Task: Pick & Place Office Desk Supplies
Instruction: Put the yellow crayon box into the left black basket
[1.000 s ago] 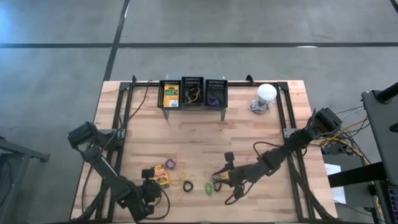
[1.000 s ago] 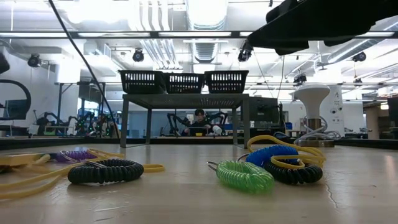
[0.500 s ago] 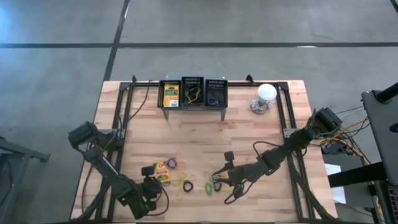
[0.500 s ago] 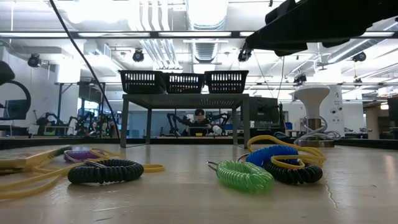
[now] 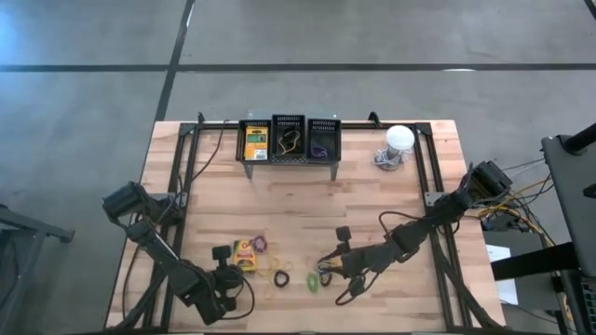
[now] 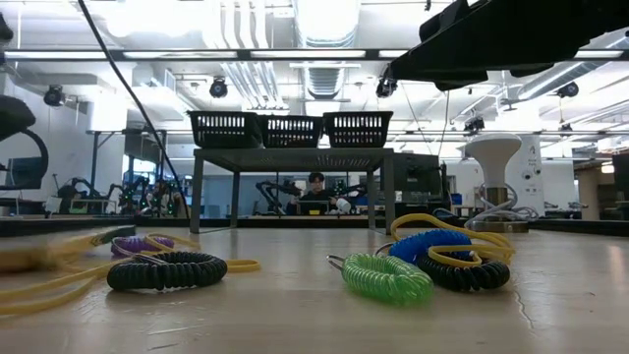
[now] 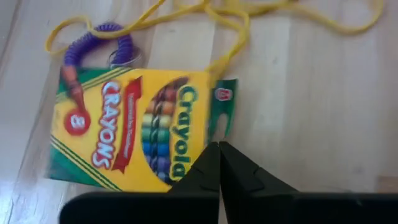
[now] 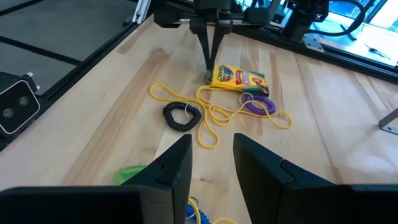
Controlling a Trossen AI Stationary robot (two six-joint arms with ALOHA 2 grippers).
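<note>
The left tool point(image 7: 219, 163) has its 2 fingers pressed together, tips touching the flap edge of the crayon box point(image 7: 134, 127), which lies flat on the table point(image 5: 372, 200) near the front left. A purple coil band point(image 7: 99, 42) sits just beside the box. The right tool point(image 8: 211, 163) hovers over the blue and black coils, fingers apart.

Bare table point(image 5: 307, 209) between shelf point(image 5: 289, 140) and coils point(image 5: 279, 277).

I see a pale, smooth wood table point(image 5: 372, 200); a glossy printed card crayon box point(image 7: 130, 127); a shiny ribbed purple plastic coil point(image 7: 99, 38); matt black fingers point(image 8: 174, 165).
</note>
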